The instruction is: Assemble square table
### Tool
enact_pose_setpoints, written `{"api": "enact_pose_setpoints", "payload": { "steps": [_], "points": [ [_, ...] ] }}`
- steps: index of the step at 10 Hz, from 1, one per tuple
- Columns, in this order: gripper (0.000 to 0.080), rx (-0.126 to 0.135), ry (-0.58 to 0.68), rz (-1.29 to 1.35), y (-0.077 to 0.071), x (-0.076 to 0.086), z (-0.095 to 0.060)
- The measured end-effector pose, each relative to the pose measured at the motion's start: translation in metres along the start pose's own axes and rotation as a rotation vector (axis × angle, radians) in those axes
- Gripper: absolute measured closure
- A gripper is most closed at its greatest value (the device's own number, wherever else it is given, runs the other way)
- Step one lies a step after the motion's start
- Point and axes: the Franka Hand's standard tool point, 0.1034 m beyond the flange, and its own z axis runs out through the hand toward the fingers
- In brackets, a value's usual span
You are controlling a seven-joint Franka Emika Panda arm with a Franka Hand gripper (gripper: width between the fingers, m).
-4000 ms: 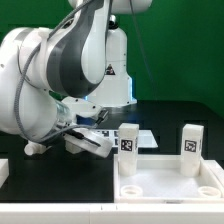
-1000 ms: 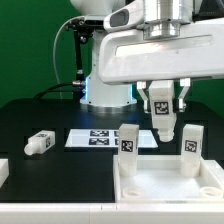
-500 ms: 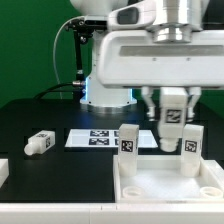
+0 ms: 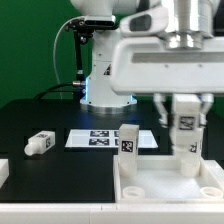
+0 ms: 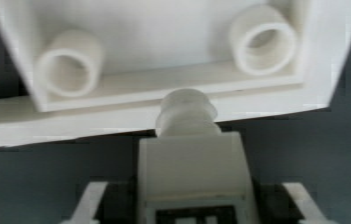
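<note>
The square table's slab [image 4: 165, 188] lies at the lower right of the exterior view, with an upright leg [image 4: 127, 140] at its far left corner. Above the slab's right side, the gripper [image 4: 185, 120] has its fingers [image 4: 159, 108] closed on the held leg [image 4: 185, 135]. A loose leg [image 4: 38, 143] lies at middle left.

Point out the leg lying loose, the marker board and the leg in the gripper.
Lying leg [image 4: 38, 144]: exterior view, its middle.
Marker board [image 4: 98, 139]: exterior view, near its middle.
Held leg [image 4: 185, 124]: exterior view, its tag.

The slab [image 4: 165, 188] and legs [image 4: 128, 141] look like smooth, matt white plastic on a matt black table [image 4: 30, 118].
</note>
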Motion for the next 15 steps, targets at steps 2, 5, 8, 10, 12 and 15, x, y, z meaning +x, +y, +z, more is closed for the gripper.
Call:
{"api": "enact_pose_setpoints", "payload": {
  "steps": [2,5,8,10,12,15],
  "points": [
    [0.0517,0.015,0.021,0.072,-0.031,0.004,0.009],
    [0.0517,0.013,0.019,0.059,-0.031,0.003,0.01],
    [0.0517,-0.009,0.005,0.042,-0.024,-0.009,0.026],
    [0.0517,-0.015,-0.006,0.038,-0.021,-0.016,0.031],
    [0.0517,-0.018,-0.017,0.033,-0.022,-0.022,0.036],
    [0.0517,-0.02,-0.019,0.031,-0.022,-0.022,0.04]
  ]
}}
